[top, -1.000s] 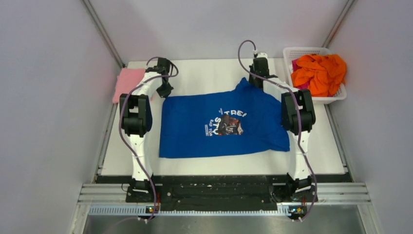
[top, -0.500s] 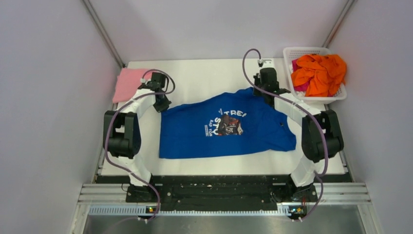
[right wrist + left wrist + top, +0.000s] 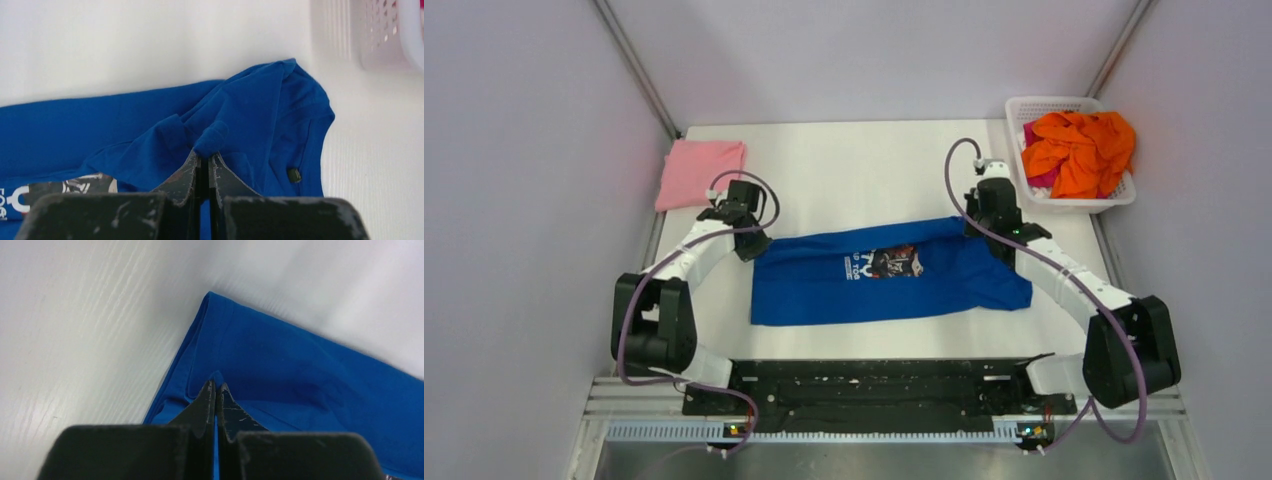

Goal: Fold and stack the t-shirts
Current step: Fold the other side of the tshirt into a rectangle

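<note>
2 grippers, left (image 3: 752, 245) and right (image 3: 980, 220), clamped on far edge of the blue t-shirt (image 3: 874, 285). Pulled that edge from 12 toward 6 over the last 1 s, covering most lettering. Means first fold roughly half done. Lies mid-table; pink t-shirt (image 3: 699, 172) at 10, orange t-shirts (image 3: 1079, 145) in basket (image 3: 1052, 101) at 2.

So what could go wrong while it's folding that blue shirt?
Both jaws pinch only a small tuck of the blue t-shirt, so the cloth might slip free mid-fold. The shirt is bunched by the right jaws, so the fold may land crooked.
</note>
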Motion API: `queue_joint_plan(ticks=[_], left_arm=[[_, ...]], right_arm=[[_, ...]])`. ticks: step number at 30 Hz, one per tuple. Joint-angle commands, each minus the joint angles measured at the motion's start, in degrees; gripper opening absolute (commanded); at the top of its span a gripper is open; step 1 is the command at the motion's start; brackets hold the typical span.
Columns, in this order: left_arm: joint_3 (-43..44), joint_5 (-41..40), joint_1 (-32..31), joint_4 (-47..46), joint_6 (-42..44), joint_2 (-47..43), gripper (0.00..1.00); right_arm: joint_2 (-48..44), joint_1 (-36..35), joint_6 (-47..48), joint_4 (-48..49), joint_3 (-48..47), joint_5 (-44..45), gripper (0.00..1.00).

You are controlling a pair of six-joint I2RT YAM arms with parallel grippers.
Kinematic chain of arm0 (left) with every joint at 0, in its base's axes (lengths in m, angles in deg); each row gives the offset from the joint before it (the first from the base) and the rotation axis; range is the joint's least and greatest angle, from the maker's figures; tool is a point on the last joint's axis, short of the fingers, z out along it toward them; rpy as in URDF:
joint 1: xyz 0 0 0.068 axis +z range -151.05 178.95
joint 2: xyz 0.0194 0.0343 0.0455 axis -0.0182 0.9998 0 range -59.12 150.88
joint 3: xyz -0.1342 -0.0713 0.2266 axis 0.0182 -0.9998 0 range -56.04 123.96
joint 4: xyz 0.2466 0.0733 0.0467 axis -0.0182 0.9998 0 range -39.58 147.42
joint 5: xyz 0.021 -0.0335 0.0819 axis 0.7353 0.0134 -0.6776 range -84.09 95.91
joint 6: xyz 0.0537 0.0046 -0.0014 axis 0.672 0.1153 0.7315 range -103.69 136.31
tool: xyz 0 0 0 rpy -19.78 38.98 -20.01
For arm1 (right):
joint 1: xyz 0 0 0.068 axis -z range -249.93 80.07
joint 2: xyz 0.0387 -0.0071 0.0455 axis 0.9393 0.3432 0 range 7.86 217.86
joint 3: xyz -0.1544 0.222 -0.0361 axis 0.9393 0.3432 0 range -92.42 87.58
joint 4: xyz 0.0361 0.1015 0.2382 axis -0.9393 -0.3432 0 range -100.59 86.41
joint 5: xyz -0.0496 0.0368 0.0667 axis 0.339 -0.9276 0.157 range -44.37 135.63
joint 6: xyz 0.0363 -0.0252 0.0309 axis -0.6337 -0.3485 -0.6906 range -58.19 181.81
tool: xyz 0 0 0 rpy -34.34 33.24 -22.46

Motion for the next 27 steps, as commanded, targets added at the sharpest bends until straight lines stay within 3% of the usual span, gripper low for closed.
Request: queue_joint_plan(ticks=[1, 8, 11, 13, 16, 18, 20, 22, 24, 27], left_arm=[[-3.3, -0.3, -0.3, -1.2, -1.0, -4.9, 0.00], [-4.4, -0.4, -0.4, -0.5, -1.5, -5.2, 0.00], [-5.1, 0.2, -0.4, 0.1, -1.5, -5.4, 0.00], [-5.5, 0.3, -0.4, 1.6, -1.8, -5.3, 0.12], [-7.0, -1.7, -0.4, 4.2, -2.8, -6.8, 0.33], [-7.3, -3.3, -0.4, 6.3, -3.1, -8.9, 0.54], [-6.7, -4.5, -0.4, 8.0, -3.3, -11.6, 0.69], [-5.3, -4.9, -0.4, 8.6, -3.3, -14.0, 0.92], [-3.4, -3.8, -0.4, 7.8, -2.8, -15.5, 0.98], [-1.4, 0.8, -0.4, 4.8, -1.5, -15.3, 0.99]], right_arm=[[-5.6, -1.3, -2.8, -3.2, 3.0, 0.8, 0.00], [-7.8, -3.9, -5.5, -6.6, 7.5, 1.7, 0.01], [-8.7, -5.1, -8.3, -9.7, 9.0, 3.0, 0.12], [-9.7, -5.9, -10.5, -12.9, 10.1, 2.3, 0.22], [-12.1, -7.9, -12.3, -20.5, 10.6, -2.4, 0.47], [-14.6, -9.1, -13.5, -25.6, 10.5, -4.8, 0.57], [-18.2, -9.2, -14.6, -26.5, 9.9, -7.7, 0.65], [-20.8, -9.2, -14.9, -25.8, 8.0, -9.8, 0.77], [-21.6, -9.2, -14.9, -23.7, 6.4, -9.5, 0.96], [-19.3, -8.8, -14.7, -18.0, 5.4, -6.0, 0.99]])
